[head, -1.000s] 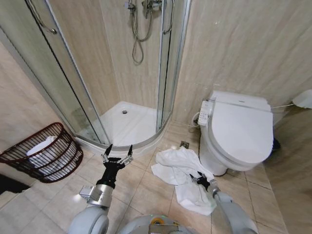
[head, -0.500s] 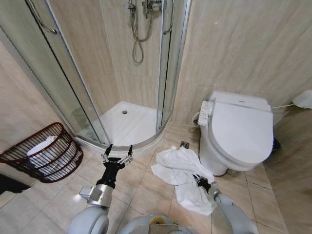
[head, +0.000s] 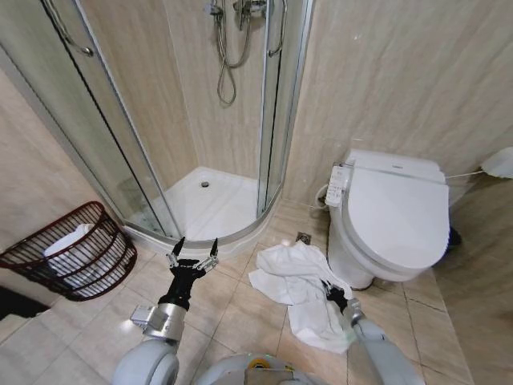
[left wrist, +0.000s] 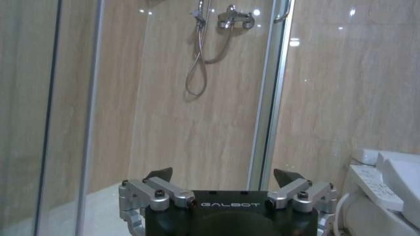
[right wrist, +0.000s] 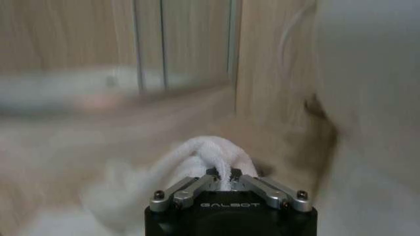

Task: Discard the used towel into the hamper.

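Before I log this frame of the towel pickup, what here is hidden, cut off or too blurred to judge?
- Hamper, head view: its left rim is cut by the picture edge, and the white item inside is half hidden by the ribs.
- Towel, head view: the right hand covers the grip spot.
- Right wrist view: floor and walls are blurred.
- Left hand, left wrist view: lower body cut off.

Beige tiled floor (head: pixel 232 317) — crumpled white towel (head: pixel 292 277) by the toilet (head: pixel 389 220), reddish-brown hamper (head: pixel 72 253) well apart.

"GALBOT" is printed on the left gripper (left wrist: pixel 223 181) and right gripper (right wrist: pixel 223 178).
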